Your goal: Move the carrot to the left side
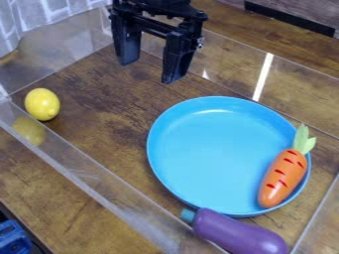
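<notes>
Carrot, a glossy orange toy with a tapered body, darker ridge marks and a short green leafy top (282, 177), lies inside a round, bright blue, shallow plate (223, 149), against the right side of the view. Its leafy end points up and to the right, reaching over the plate's rim, while its rounded tip points down toward the lower right part of the plate. The rest of the plate's smooth blue floor shows to the left of the carrot.

The plate sits on a brown wooden bench (99, 94) with visible grain. At the top of the view, above the plate and a little to its left, are the black jaws of the robot arm (151, 62). They are spread wide apart, one finger on each side, with bare wood visible between them and nothing in their hold. They are well apart from the carrot.

Near the left edge, a small yellow lemon-like ball (43, 103) rests beside a clear, see-through strip that runs diagonally down across the view (99, 184). At the bottom right, just below the plate, lies a shiny purple toy eggplant (239, 233), its teal end pointing up and left. A blue object (14, 238), cut off by the frame, shows in the bottom left corner.
</notes>
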Motion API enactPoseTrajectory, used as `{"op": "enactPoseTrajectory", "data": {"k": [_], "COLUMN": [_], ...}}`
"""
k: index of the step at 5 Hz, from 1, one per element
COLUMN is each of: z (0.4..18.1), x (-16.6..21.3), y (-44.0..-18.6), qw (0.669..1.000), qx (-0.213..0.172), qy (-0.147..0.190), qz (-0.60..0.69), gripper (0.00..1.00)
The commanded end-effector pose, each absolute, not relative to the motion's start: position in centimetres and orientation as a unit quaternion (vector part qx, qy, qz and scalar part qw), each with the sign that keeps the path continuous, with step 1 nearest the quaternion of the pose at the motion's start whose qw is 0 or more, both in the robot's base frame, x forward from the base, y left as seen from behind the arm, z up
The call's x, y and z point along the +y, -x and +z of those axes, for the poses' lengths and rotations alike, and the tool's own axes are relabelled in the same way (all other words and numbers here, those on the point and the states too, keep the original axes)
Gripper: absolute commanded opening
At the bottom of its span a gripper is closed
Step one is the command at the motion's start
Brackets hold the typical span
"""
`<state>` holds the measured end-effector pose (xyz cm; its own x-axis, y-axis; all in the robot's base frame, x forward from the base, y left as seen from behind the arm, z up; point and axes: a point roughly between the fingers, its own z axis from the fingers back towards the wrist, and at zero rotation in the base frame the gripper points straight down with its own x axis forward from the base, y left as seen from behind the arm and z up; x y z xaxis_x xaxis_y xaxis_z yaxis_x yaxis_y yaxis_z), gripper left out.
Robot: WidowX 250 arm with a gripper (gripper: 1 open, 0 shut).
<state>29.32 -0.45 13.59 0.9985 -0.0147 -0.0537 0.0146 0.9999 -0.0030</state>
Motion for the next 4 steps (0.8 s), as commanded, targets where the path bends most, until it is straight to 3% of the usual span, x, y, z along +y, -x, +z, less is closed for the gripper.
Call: {"op": "enactPoseTrajectory", "data": {"k": [1,4], "z": [13.1,7.6], "x": [-0.3,-4.7], "y": [-30.0,-31.5], "qw": [0.999,0.995], "qx": [0.035,0.036], "qy": [0.002,0.018], "qz": [-0.003,-0.090], "gripper": [1.00,1.00]}}
